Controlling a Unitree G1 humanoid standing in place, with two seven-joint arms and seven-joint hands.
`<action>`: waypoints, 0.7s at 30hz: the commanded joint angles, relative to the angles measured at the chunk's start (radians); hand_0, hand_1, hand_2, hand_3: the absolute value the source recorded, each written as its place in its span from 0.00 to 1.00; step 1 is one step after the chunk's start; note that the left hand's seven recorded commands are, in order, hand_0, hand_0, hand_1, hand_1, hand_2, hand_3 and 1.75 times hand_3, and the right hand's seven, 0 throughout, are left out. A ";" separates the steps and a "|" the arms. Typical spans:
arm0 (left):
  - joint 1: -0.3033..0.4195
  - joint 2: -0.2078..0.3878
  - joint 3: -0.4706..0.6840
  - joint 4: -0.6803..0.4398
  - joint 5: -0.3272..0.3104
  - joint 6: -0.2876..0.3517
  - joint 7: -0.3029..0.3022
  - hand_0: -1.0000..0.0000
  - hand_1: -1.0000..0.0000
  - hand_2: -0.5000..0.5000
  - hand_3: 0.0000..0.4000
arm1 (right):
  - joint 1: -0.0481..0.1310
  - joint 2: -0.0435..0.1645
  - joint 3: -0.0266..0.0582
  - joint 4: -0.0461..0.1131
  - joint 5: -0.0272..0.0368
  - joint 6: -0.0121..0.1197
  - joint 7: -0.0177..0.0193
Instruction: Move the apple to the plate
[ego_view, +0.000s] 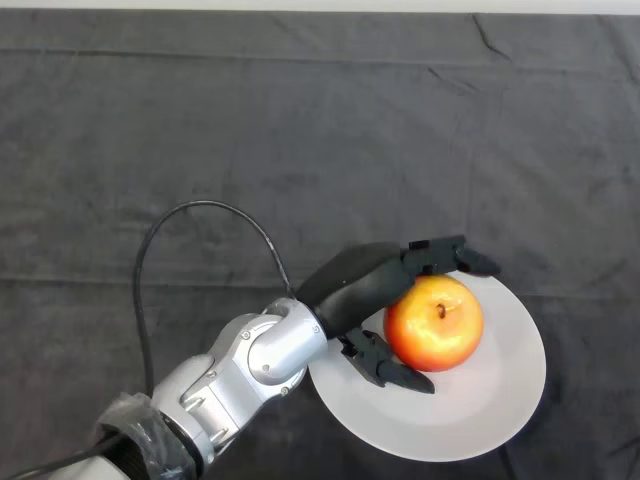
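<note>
A red and yellow apple (436, 323) sits on a white plate (490, 395) at the lower right of the head view. My left hand (360, 285) reaches in from the lower left and is over the plate's left part. Its fingers (450, 255) curl round the apple's far side and the thumb (395, 370) lies against its near side. The apple's left side is mostly in view.
The dark cloth (250, 130) covers the whole table. My silver-grey arm (240, 370) crosses the lower left of the view. The table's far edge runs along the top of the view.
</note>
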 joint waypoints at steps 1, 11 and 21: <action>-0.016 0.064 0.014 -0.001 -0.003 0.031 -0.024 1.00 1.00 0.50 0.00 | 0.044 -0.007 -0.0133 -0.010 0.0091 0.008 0.0081; 0.015 0.183 0.167 -0.098 -0.048 -0.033 -0.029 1.00 1.00 0.50 0.00 | 0.045 -0.007 -0.0136 -0.011 0.0091 0.009 0.0081; 0.050 0.256 0.307 -0.056 -0.051 -0.141 0.024 1.00 1.00 0.50 0.00 | 0.046 -0.007 -0.0141 -0.014 0.0093 0.009 0.0084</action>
